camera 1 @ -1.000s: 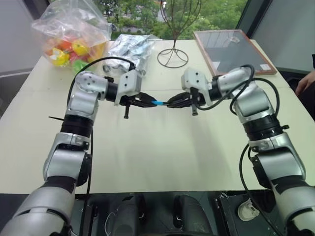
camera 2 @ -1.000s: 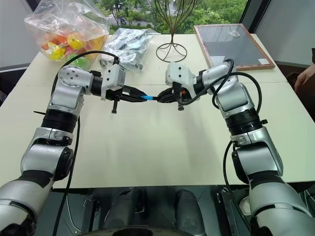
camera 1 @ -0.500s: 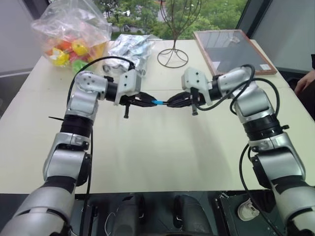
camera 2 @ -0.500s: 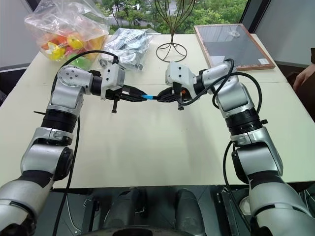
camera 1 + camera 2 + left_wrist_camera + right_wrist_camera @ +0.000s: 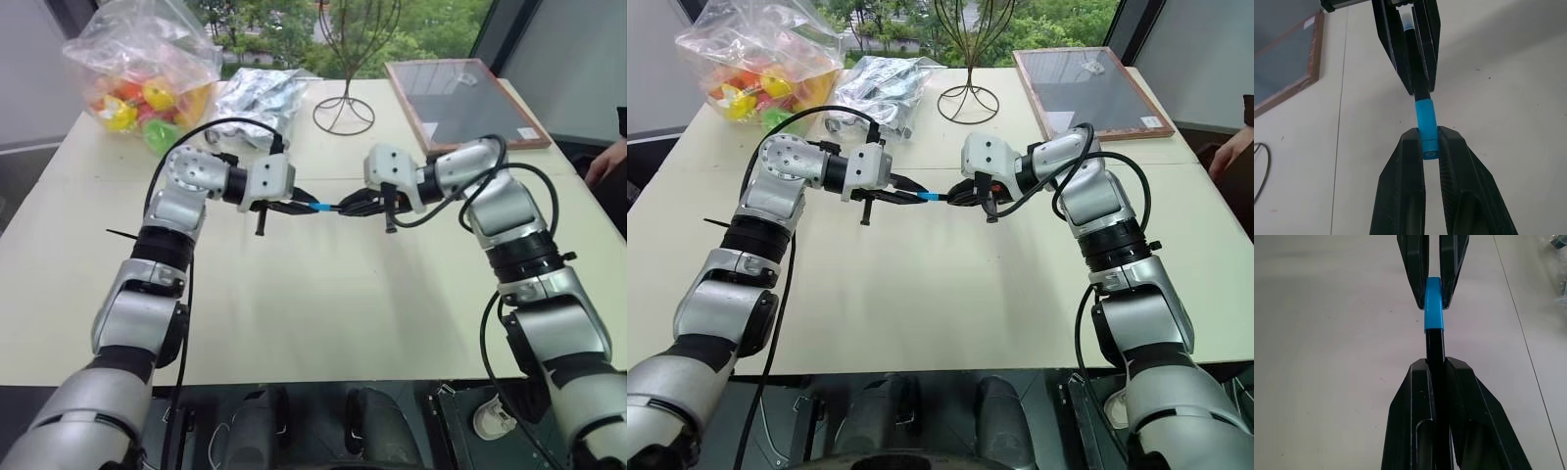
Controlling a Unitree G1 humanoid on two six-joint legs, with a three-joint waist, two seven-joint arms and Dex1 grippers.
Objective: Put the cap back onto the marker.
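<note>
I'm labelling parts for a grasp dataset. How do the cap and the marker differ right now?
The cap is a short bright blue cylinder; the marker is a long slim black stick. The left tool is shut on the cap, the right tool on the marker. They lie in one line above the table, the cap at the marker's end.

Your left gripper (image 5: 302,206) left | small blue plastic cap (image 5: 319,208) between, on slim black marker (image 5: 338,208) | right gripper (image 5: 355,207) right | pale table (image 5: 313,294) below
</note>
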